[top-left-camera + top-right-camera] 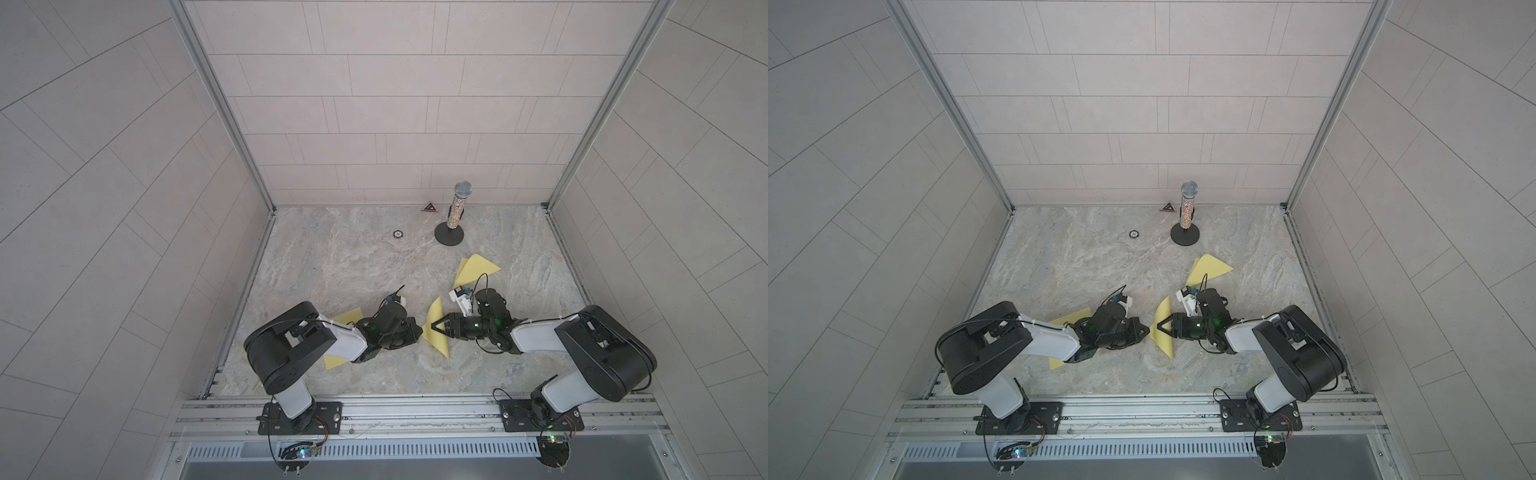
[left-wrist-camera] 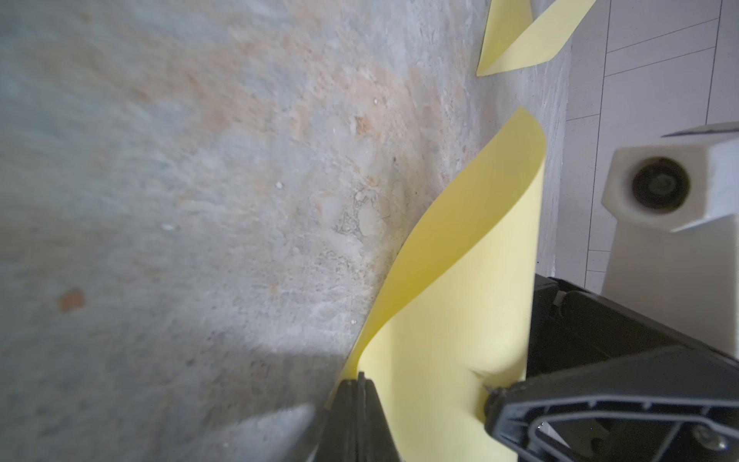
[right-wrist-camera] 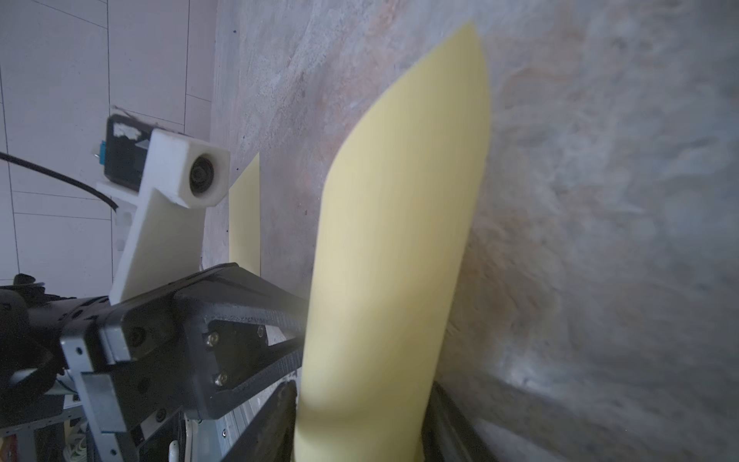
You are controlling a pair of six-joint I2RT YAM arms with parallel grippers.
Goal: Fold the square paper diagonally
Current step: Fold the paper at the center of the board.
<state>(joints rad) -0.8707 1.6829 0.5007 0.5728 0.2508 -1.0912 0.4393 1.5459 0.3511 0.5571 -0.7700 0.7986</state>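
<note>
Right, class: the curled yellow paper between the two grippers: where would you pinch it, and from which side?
Probably its raised edge, coming in level from the right arm's side: the curled paper stands off the table, so a finger fits each face. The left gripper is shut on the opposite edge; the right gripper straddles it, jaws apart.

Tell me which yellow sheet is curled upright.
The centre sheet, pinched by the left gripper; the far sheet and the sheet under the left arm lie low.

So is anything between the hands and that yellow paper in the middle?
Nothing visible. The left hand is shut on the curled yellow paper at its edge, and the right hand has its jaws apart around the curl.
</note>
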